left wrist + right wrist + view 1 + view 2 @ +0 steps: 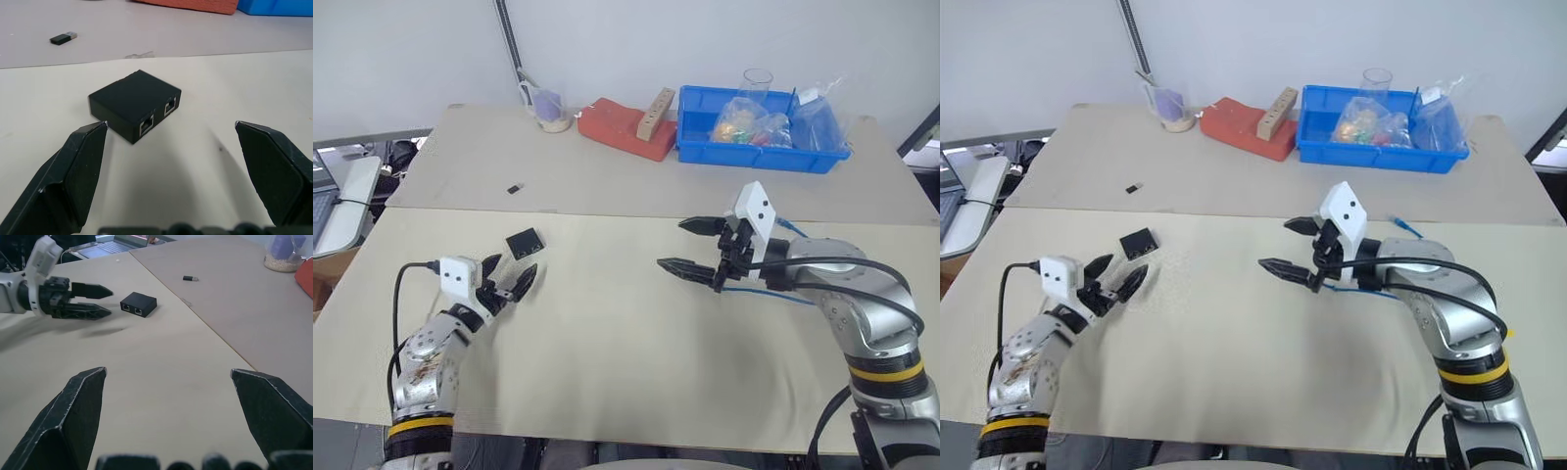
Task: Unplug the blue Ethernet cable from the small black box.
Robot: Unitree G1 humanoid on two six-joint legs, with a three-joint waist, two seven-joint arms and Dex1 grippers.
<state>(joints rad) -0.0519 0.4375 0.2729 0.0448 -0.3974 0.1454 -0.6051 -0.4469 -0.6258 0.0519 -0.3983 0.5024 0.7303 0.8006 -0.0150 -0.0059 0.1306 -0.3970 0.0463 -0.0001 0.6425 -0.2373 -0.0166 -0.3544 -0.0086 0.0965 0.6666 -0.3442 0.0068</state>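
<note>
The small black box (pixel 134 105) lies flat on the near table, and the two ports on its front face are empty. My left gripper (pixel 516 267) is open just short of the box, level with the tabletop, holding nothing. The right gripper (pixel 673 244) hovers open over the middle of the table, its fingers pointing toward the left arm. The blue Ethernet cable (pixel 759 292) lies on the table beneath and behind my right forearm. Its free end (pixel 1397 220) rests near the seam between the tables, well apart from the box (pixel 138 304).
A tiny black oblong piece (pixel 514 188) sits on the far table. At the back stand a cup (pixel 551 110), a red-orange block (pixel 622 129) with a wooden piece on it, and a blue bin (pixel 759 155) holding bags. A laptop (pixel 321 201) is off the left edge.
</note>
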